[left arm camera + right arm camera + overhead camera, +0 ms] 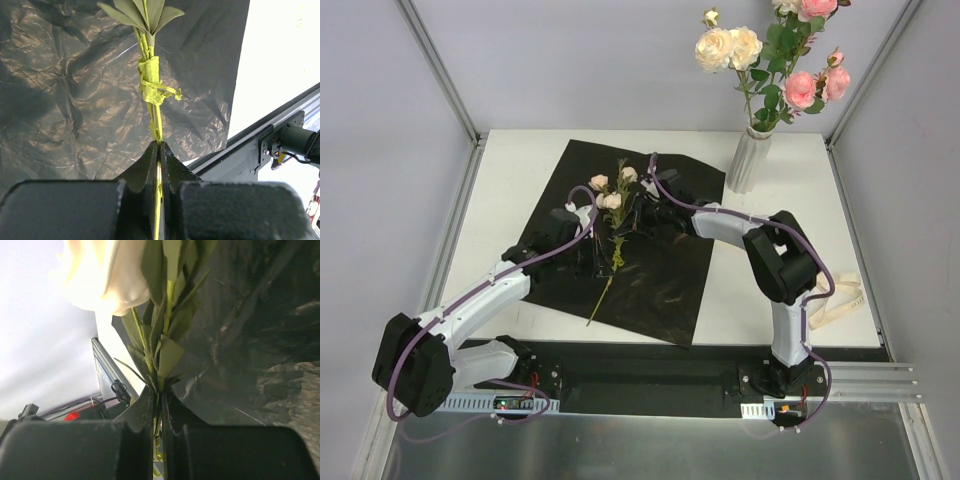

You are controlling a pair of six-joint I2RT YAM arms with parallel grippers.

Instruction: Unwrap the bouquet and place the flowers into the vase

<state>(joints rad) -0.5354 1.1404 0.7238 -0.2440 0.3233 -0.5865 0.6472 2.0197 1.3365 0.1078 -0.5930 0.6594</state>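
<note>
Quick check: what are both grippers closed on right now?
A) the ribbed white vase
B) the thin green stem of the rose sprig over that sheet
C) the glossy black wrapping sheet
B: the wrist views show the left gripper and the right gripper shut on the thin green stem.

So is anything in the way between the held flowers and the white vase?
Nothing visible stands between them. The left claw and right claw pinch the green-stemmed roses on the crinkly black wrapping sheet; only sheet and white table lie before the ribbed white vase. Other roses already crowd its mouth.
</note>
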